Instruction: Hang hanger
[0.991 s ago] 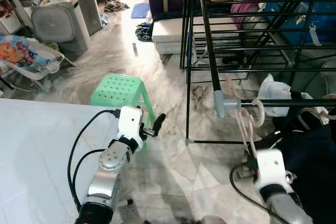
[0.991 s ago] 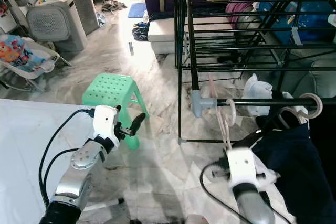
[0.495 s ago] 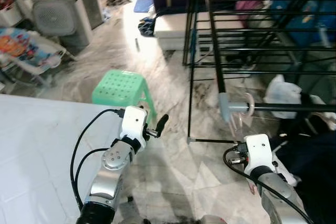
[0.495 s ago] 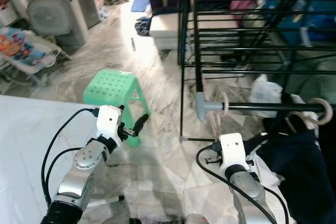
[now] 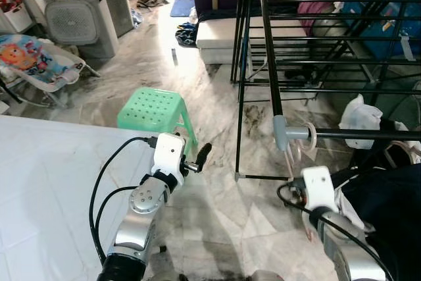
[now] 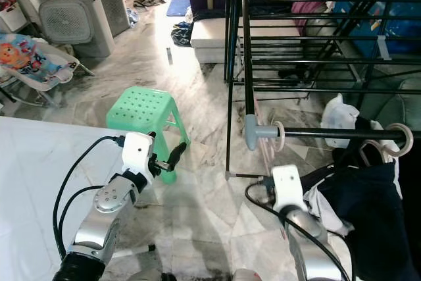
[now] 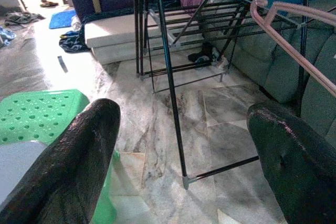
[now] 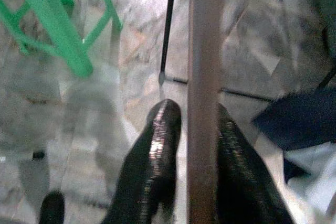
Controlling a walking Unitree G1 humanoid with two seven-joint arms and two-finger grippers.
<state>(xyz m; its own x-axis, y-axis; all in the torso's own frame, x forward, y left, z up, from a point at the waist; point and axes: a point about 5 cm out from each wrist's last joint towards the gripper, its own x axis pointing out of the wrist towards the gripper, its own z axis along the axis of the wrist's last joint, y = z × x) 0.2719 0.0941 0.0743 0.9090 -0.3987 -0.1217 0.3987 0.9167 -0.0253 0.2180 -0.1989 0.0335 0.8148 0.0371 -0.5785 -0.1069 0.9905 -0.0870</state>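
Two end effectors | right end effector [image 8: 191, 145] clenched on pink hanger [image 8: 203, 77], rack rail [image 6: 342, 134] above | left end effector [image 7: 178, 145] released, green stool [image 5: 152, 111] just beyond.

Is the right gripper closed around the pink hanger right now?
Yes, in the right wrist view the right gripper has its two black fingers pressed against either side of the pink hanger bar.

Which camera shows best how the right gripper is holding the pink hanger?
The right wrist view: the pink hanger's bar runs between the right gripper's two black fingers, which close on it. The eye views show the hanger's hook over the rack rail, with the fingers hidden behind the wrist. The left wrist view catches a pink curve.
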